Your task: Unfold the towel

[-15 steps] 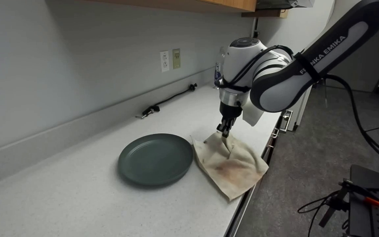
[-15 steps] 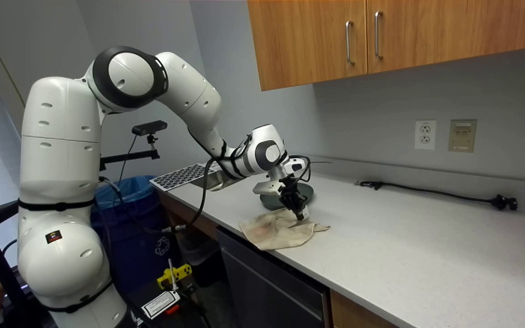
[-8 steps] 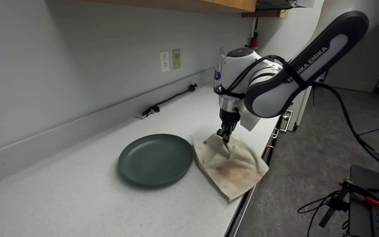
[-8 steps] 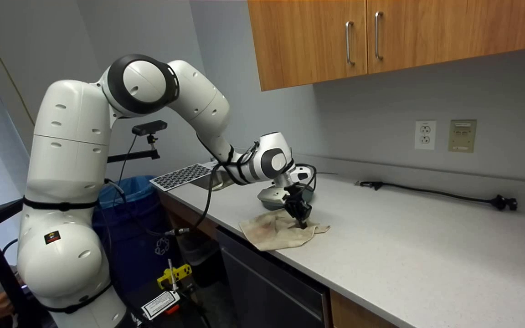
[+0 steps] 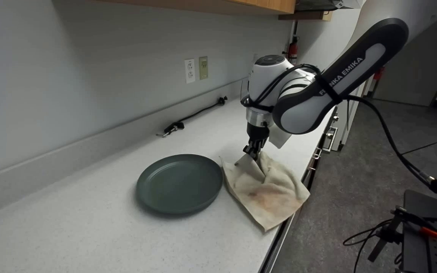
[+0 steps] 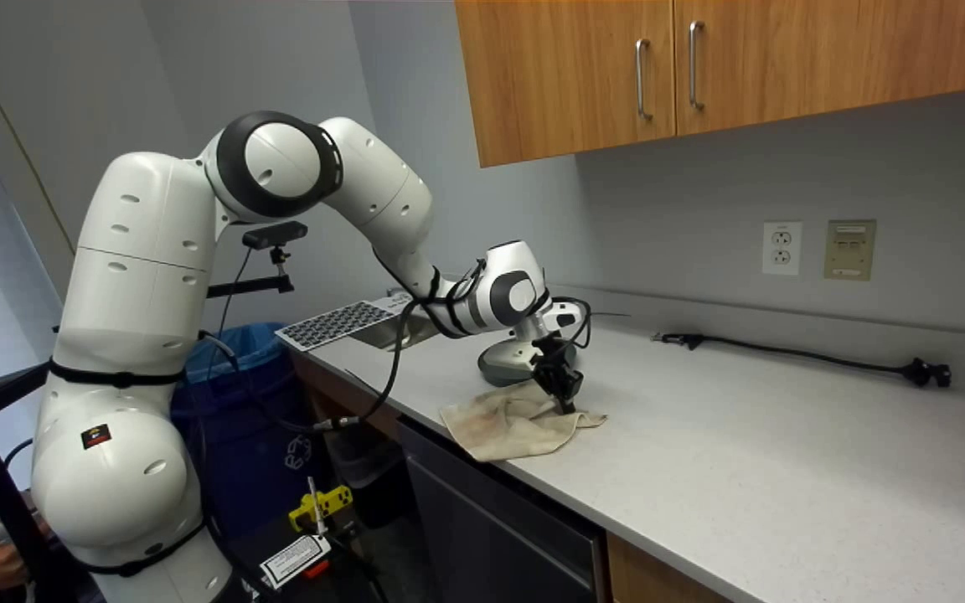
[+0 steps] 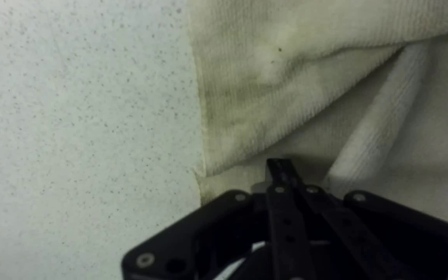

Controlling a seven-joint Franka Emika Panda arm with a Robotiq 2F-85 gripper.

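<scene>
In an exterior view you look down along the tabletop [image 5: 82,242], the grey wall [image 5: 127,68] on the left, the dark green plate [image 5: 178,184] fairly near. In an exterior view the camera faces the wooden cabinets [image 6: 570,79] across the tabletop's front edge, close by the Franka arm [image 6: 139,310]. Both share the plate, the towel [image 6: 499,429] and the duplex outlet [image 6: 781,248]. The wrist camera looks down from very near, past the end effector [image 7: 282,167], onto the towel's edge.

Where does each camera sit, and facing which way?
An exterior view: above the counter, looking along it; forearm and gripper show.
An exterior view: beside the arm, facing across the counter; most of the arm shows.
Wrist view: at the arm's end, facing down at the towel; gripper fingers show.
Both exterior views share plate, towel and gripper.
</scene>
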